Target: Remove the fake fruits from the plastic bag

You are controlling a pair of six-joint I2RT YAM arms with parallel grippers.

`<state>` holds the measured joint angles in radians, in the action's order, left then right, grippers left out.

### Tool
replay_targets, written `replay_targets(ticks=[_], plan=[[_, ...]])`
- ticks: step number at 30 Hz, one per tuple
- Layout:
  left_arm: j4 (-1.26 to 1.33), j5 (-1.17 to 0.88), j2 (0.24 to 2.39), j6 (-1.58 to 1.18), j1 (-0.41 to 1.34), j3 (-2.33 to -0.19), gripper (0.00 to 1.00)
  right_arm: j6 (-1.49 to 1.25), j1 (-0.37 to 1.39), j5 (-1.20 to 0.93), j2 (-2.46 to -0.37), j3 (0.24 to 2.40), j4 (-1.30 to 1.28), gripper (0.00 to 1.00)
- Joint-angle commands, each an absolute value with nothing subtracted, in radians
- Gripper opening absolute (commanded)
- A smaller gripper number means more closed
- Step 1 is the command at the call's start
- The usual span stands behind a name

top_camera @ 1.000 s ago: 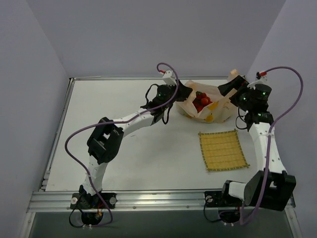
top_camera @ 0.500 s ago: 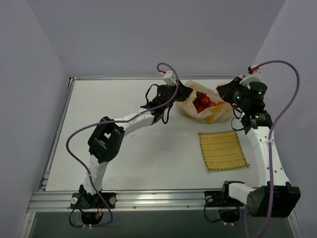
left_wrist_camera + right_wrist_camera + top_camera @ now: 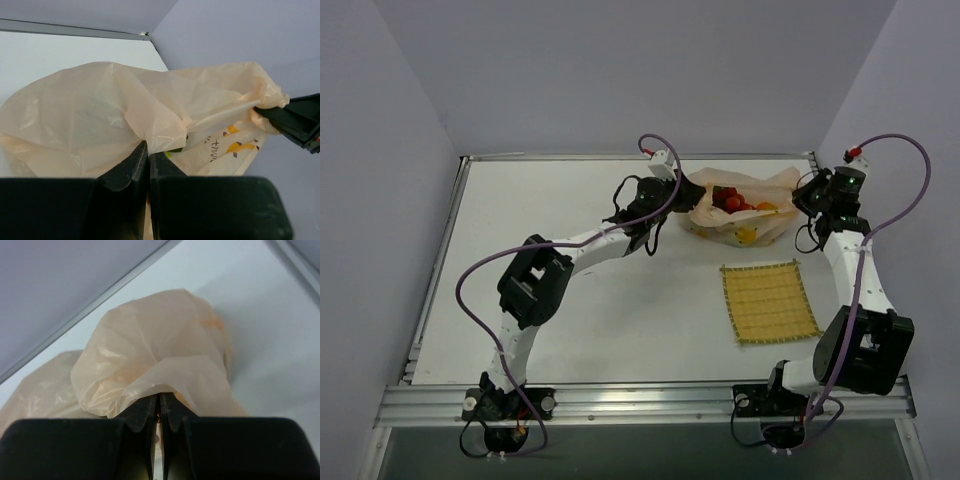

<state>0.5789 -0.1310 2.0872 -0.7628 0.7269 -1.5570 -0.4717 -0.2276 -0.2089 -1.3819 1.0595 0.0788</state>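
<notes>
The cream-peach plastic bag [image 3: 745, 215] lies at the back of the table, stretched between both grippers with its mouth facing up. Several small red fake fruits [image 3: 727, 199] show inside it, with an orange-yellow patch beside them. My left gripper [image 3: 688, 188] is shut on the bag's left edge; in the left wrist view its jaws [image 3: 148, 150] pinch the plastic bag [image 3: 100, 115], and a sliver of a green fruit [image 3: 176, 149] peeks out. My right gripper [image 3: 802, 190] is shut on the bag's right edge, where the plastic bag [image 3: 155, 345] bunches over its closed tips [image 3: 160, 401].
A square woven yellow mat [image 3: 769, 301] lies on the table in front of the bag, near the right arm. The table's back rail [image 3: 570, 157] and the right wall run close behind and beside the bag.
My right gripper moved in to the bag's right edge, shut on it and drew back to the right, pulling the bag wider and flatter. The left gripper kept its hold.
</notes>
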Motion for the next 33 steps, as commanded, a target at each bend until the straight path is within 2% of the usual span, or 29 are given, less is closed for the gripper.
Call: replay_targets(ticks=[1,4,9,13,16,17,18,19,22,24,29,30,31,32,33], plan=[[0.629,-0.126,2.052,-0.746,0.726,-1.568,0.02,-0.477,-0.227,-0.123,-1.434,1.158,0.173,0.0],[0.629,-0.127,2.065,-0.747,0.729,-1.563,0.02,-0.474,-0.232,-0.133,-1.54,1.212,0.196,0.0],[0.623,-0.13,2.091,-0.747,0.73,-1.562,0.02,-0.54,-0.238,-0.277,-1.713,1.265,0.311,0.0],[0.609,-0.127,2.109,-0.742,0.73,-1.575,0.02,-0.569,-0.238,-0.264,-1.844,1.336,0.313,0.0],[0.597,-0.127,2.135,-0.739,0.73,-1.595,0.02,-0.563,-0.238,-0.238,-1.847,1.348,0.27,0.01],[0.592,-0.126,2.146,-0.739,0.73,-1.598,0.02,-0.56,-0.239,-0.22,-1.833,1.341,0.262,0.05],[0.591,-0.124,2.151,-0.736,0.729,-1.608,0.02,-0.554,-0.239,-0.219,-1.815,1.327,0.259,0.25],[0.583,-0.124,2.155,-0.733,0.727,-1.612,0.02,-0.552,-0.241,-0.218,-1.762,1.31,0.252,0.41],[0.572,-0.118,2.16,-0.724,0.726,-1.624,0.02,-0.552,-0.241,-0.199,-1.622,1.226,0.245,0.82],[0.566,-0.112,2.157,-0.721,0.726,-1.629,0.02,-0.552,-0.241,-0.178,-1.554,1.171,0.242,0.92],[0.555,-0.106,2.149,-0.719,0.726,-1.647,0.02,-0.531,-0.239,-0.204,-1.358,1.12,0.186,0.9],[0.555,-0.106,2.148,-0.721,0.726,-1.647,0.02,-0.528,-0.235,-0.21,-1.306,1.094,0.184,0.84],[0.555,-0.104,2.146,-0.724,0.726,-1.647,0.02,-0.522,-0.226,-0.21,-1.287,1.085,0.167,0.77],[0.557,-0.101,2.143,-0.726,0.726,-1.646,0.02,-0.505,-0.198,-0.21,-1.272,1.075,0.161,0.65],[0.558,-0.101,2.14,-0.726,0.727,-1.644,0.02,-0.493,-0.177,-0.213,-1.263,1.069,0.155,0.41]])
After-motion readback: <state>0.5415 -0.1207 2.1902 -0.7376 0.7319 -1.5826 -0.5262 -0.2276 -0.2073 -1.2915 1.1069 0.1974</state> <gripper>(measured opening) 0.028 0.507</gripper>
